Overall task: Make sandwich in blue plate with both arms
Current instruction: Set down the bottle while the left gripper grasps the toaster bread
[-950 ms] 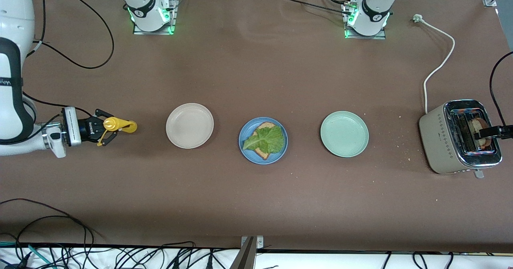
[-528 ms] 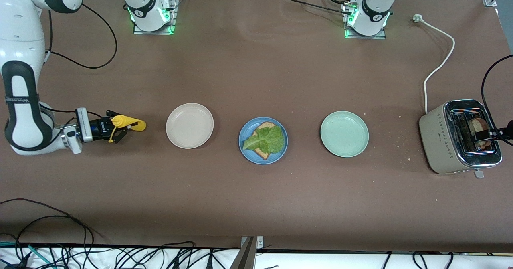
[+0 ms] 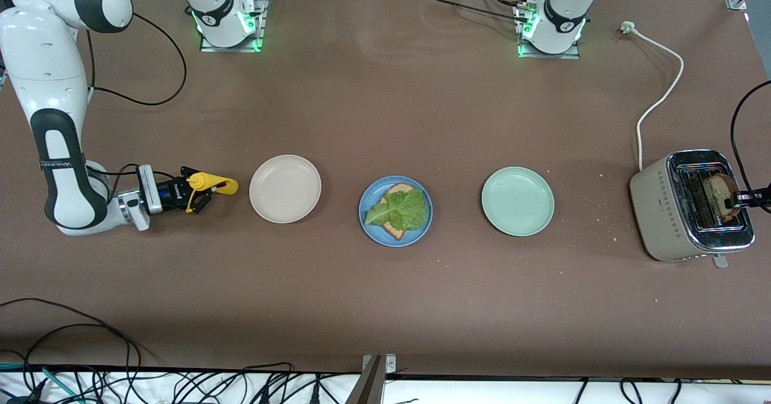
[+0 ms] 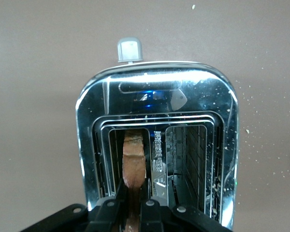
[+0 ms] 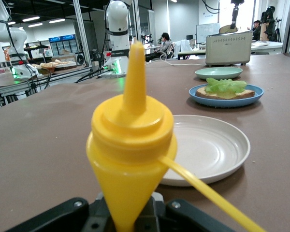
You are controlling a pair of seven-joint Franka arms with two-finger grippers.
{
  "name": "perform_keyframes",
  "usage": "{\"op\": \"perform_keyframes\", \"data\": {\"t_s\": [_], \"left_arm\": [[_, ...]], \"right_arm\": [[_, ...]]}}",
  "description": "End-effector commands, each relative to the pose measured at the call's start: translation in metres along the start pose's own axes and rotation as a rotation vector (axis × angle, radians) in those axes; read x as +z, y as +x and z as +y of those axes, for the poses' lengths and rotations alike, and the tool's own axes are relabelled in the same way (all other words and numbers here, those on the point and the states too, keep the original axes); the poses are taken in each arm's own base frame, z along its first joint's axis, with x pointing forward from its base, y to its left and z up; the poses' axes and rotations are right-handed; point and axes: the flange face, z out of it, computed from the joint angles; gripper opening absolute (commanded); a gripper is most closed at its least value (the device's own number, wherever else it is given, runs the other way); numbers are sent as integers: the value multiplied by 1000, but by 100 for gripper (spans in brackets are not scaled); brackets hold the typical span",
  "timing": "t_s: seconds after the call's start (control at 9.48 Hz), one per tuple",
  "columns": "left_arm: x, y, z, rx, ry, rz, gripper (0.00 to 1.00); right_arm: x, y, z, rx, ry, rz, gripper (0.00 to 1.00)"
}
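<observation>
while the front view is up, note that the blue plate sits mid-surface between the beige plate and the pale green plate, carrying one bread slice with a lettuce leaf on top; the sandwich has no top slice yet. the right gripper is just off the beige plate toward the right arm's end, its jaws clamped on a yellow squeeze bottle held roughly upright with the nozzle up. the left gripper is over the toaster at the left arm's end of the surface, at the second bread slice.

from the left wrist view, you see that slice standing on edge in one toaster slot, and the left jaws look pinched on its near end, though the contact itself is cut off at the frame edge. the neighbouring slot is empty and crumbs lie around.

from the right wrist view, the bottle fills the foreground, with its cap strap trailing loose, and the beige plate, blue plate and green plate line up toward the toaster.

your main risk is the lift: a thin grip on toasted crust could crumble or slip, and a skewed pull could jam the slice against the slot wires or drag the toaster. watch too that the bottle does not drip before reaching the lettuce.
</observation>
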Motion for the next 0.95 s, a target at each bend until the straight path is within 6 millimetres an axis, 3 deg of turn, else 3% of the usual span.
{"op": "perform_keyframes", "data": {"t_s": [0.0, 0.11, 0.21, 0.42, 0.53, 0.63, 0.74, 0.84], "left_arm": [[-52, -17, 10, 1, 63, -13, 0], [-77, -27, 16, -1, 74, -6, 0], [-100, -33, 34, 19, 86, 4, 0], [-140, -50, 60, 32, 95, 9, 0], [-148, -52, 82, 54, 84, -5, 0], [-171, -59, 96, 18, 59, 13, 0], [-174, -60, 115, -36, 6, 5, 0], [-174, -58, 148, -94, -38, -1, 0]], "right_arm": [[6, -2, 0, -15, -48, 67, 22], [7, -2, 2, -16, -68, 77, 57], [5, 1, 5, -22, -95, 86, 100], [-1, 10, 9, -28, -103, 80, 100], [-7, 10, 7, -16, -106, 75, 100], [-29, 13, 4, 9, -125, 44, 100], [-62, 25, 0, 59, -154, -7, 100], [-93, 43, -6, 151, -174, -56, 100]]}}
